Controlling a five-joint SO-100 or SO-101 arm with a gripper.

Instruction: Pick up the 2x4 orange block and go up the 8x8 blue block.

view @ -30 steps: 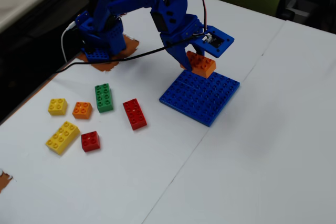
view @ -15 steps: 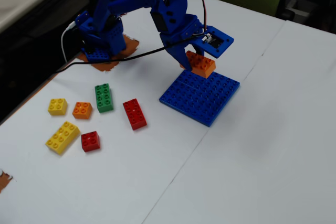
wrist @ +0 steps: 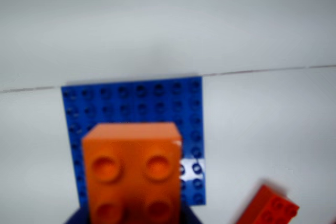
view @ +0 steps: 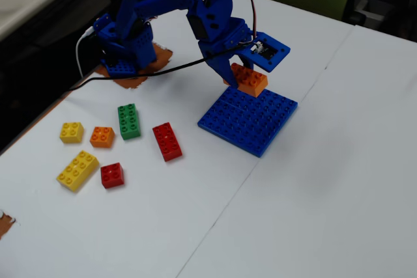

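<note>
My blue gripper (view: 240, 75) is shut on the 2x4 orange block (view: 250, 80) and holds it well above the 8x8 blue block (view: 251, 120). In the wrist view the orange block (wrist: 132, 174) fills the lower middle, studs toward the camera, with the blue plate (wrist: 131, 100) flat on the white table behind it. The blue jaws show only as dark edges at the bottom on either side of the brick. The brick does not touch the plate.
Loose bricks lie left of the plate in the fixed view: a red long brick (view: 167, 141), a green one (view: 129, 121), a small orange square (view: 102, 137), two yellow ones (view: 77, 170), a small red one (view: 112, 175). The red brick also shows in the wrist view (wrist: 270, 208).
</note>
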